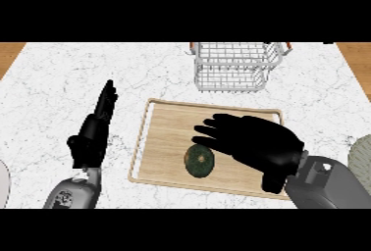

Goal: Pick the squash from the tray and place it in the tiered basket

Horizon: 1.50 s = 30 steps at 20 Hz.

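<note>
Squash lies on tray. Right hand hovers over it, fingers spread, holding nothing. Risk: off-centre closing could roll it away. Left hand rests open beside tray; basket well beyond.

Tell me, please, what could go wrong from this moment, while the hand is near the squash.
1. The right hand is open and sits mostly to the right of the squash, not centred over it; closing here may only clip its edge and roll it across the tray.
2. The tiered basket stands beyond the tray's far rim; a carried squash might strike its wire rim instead of going in.
</note>
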{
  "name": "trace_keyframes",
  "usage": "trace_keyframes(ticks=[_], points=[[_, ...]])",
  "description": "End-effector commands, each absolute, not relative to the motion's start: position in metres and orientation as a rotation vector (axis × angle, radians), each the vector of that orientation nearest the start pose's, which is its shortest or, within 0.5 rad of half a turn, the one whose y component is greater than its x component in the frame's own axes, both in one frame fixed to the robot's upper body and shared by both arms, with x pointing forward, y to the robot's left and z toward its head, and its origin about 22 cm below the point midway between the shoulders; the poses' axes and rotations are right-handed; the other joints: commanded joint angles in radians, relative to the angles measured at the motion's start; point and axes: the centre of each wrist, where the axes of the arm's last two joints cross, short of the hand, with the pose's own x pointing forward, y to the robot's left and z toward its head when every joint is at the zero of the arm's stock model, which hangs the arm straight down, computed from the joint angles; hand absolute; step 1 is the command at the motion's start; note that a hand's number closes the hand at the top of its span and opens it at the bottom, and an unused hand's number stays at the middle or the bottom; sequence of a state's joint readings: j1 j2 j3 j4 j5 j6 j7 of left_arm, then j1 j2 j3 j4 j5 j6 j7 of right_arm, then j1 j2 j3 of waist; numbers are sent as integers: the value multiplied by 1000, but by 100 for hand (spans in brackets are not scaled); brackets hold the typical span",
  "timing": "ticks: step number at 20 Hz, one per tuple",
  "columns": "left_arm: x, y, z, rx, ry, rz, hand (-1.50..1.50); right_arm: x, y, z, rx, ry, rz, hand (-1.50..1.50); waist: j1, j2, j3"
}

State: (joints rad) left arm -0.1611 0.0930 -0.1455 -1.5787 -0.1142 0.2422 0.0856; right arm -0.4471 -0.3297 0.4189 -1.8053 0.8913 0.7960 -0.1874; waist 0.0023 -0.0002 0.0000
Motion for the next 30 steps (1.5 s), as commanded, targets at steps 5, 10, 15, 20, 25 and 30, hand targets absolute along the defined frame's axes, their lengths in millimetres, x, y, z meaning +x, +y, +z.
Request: trace_keyframes(ticks=[5, 10, 15, 20, 25, 30], points=[[275, 208, 37, 171, -1662, -114, 0, 273, -108, 125, -203, -1509, 2031, -150, 2, 0, 0], [265, 202, 39, 186, -1661, -108, 0, 281, -132, 119, -217, -1472, 2022, -150, 1, 0, 0], [264, 197, 18, 190, -1658, -110, 0, 282, -118, 95, -223, -1454, 2046, -150, 1, 1, 0], [260, 212, 37, 169, -1666, -116, 0, 280, -120, 80, -223, -1415, 2060, -150, 2, 0, 0], [282, 205, 28, 200, -1667, -128, 0, 294, -96, 99, -199, -1430, 2038, -150, 0, 0, 0], [277, 201, 20, 222, -1675, -109, 0, 293, -101, 81, -194, -1437, 2037, -150, -1, 0, 0]])
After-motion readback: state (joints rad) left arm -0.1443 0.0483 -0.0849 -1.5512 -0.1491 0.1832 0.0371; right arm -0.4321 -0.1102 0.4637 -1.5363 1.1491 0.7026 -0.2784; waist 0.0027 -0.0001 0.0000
